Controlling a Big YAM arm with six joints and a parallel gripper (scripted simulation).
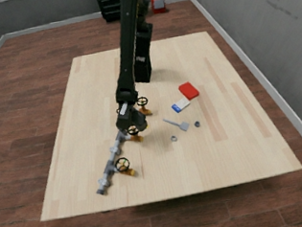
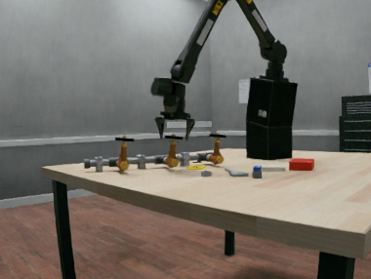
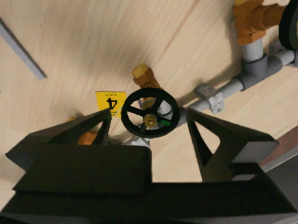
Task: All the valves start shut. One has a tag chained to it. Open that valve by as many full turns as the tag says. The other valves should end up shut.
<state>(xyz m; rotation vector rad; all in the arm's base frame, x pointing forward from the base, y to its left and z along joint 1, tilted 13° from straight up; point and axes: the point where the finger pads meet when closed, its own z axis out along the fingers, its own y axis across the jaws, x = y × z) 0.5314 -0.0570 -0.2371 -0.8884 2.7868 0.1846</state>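
A grey pipe (image 1: 114, 157) lies on the wooden table with three brass valves, each with a black handwheel. My gripper (image 2: 174, 128) is open and hangs straight above the middle valve (image 2: 172, 151), its fingers to either side of the handwheel (image 3: 149, 112) without touching it. A yellow tag (image 3: 110, 101) marked with a 4 lies on the table right beside this middle valve; it also shows in the exterior view (image 2: 196, 167). The near valve (image 1: 123, 165) and the far valve (image 1: 144, 104) stand apart from my gripper.
A red block (image 1: 188, 90), a blue and white piece (image 1: 181, 106), a grey flat tool (image 1: 177, 124) and two small grey nuts (image 1: 173, 138) lie to the right of the pipe. The arm's black base (image 2: 270, 118) stands at the table's back.
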